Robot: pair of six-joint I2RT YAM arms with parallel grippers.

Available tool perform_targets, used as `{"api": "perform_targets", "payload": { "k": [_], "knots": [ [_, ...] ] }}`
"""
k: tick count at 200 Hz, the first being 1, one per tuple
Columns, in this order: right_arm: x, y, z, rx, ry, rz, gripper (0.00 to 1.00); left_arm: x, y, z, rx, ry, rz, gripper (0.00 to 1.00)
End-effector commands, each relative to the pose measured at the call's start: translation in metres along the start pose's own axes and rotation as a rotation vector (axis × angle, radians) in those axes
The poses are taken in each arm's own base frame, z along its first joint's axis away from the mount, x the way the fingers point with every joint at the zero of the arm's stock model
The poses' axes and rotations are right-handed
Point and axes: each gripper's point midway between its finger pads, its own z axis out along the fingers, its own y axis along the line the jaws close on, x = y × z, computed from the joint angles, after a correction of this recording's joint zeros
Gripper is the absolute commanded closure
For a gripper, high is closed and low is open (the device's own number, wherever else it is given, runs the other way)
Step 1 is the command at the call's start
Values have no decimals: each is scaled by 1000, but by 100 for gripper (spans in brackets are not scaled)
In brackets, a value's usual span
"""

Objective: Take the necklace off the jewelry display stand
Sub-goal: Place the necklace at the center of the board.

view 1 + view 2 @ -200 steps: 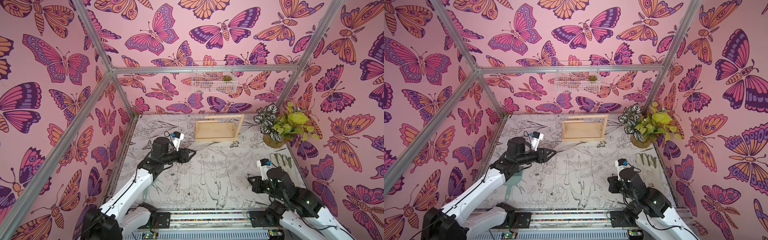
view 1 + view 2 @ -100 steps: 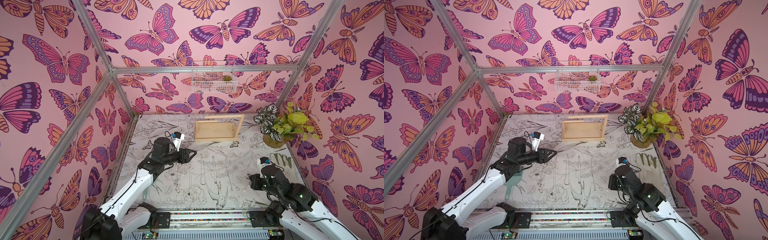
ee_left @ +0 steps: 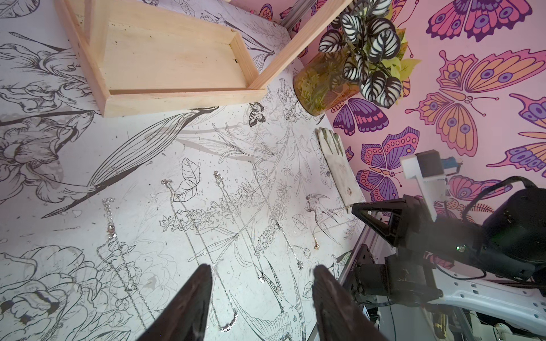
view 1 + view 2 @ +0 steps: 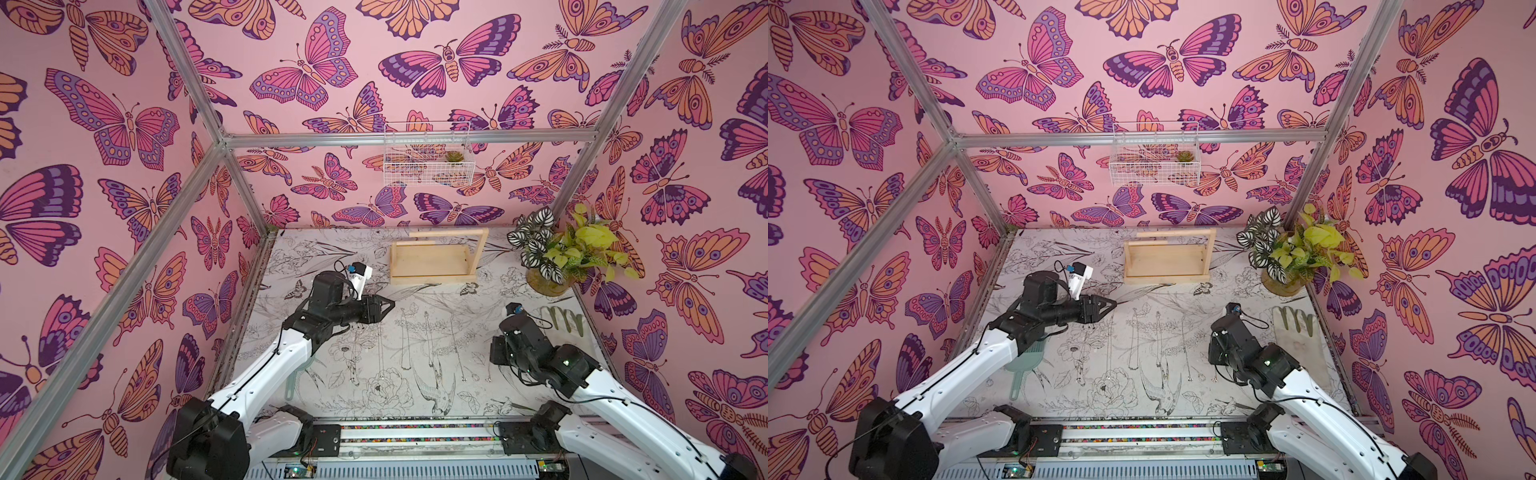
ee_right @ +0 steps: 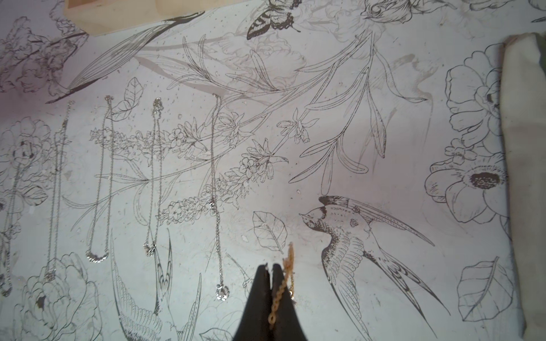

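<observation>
Stand: the jewelry display stand (image 4: 432, 259) sits at the back of the bench (image 4: 453, 318), and I see nothing hanging from its crossbar.
Necklace: the gold necklace (image 5: 279, 292) is well clear of the stand, trailing from the right fingers (image 5: 257, 298) low over the front of the bench.
Right fingers: pressed fully together. The chain looks nipped between them, but it runs along one face, so the hold may be slight.
Left fingers (image 3: 201, 295): about half spread, empty, hovering above the row of silver chains (image 5: 97, 257).
Slip risk: so thin a chain could slide free early.
Tangle risk: it could swing into the nearest silver chain. If the left fingers drop, they could snag that row.
</observation>
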Motion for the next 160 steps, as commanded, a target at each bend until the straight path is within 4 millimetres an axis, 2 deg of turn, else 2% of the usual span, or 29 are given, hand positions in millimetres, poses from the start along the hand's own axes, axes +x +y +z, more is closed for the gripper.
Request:
{"api": "perform_targets", "payload": {
  "k": [1,31,80,160],
  "knots": [
    [-22,10,6,-28,-27,-1,97,-3,-4,4,15,8,23,42],
    [-26,13,33,-13,24,-5,97,-5,-1,10,18,18,18,42],
    [-37,12,65,44,53,-14,94,-12,-4,13,35,11,17,43],
    [-33,16,109,83,172,-26,94,-10,-9,9,51,7,16,43]
  ]
}}
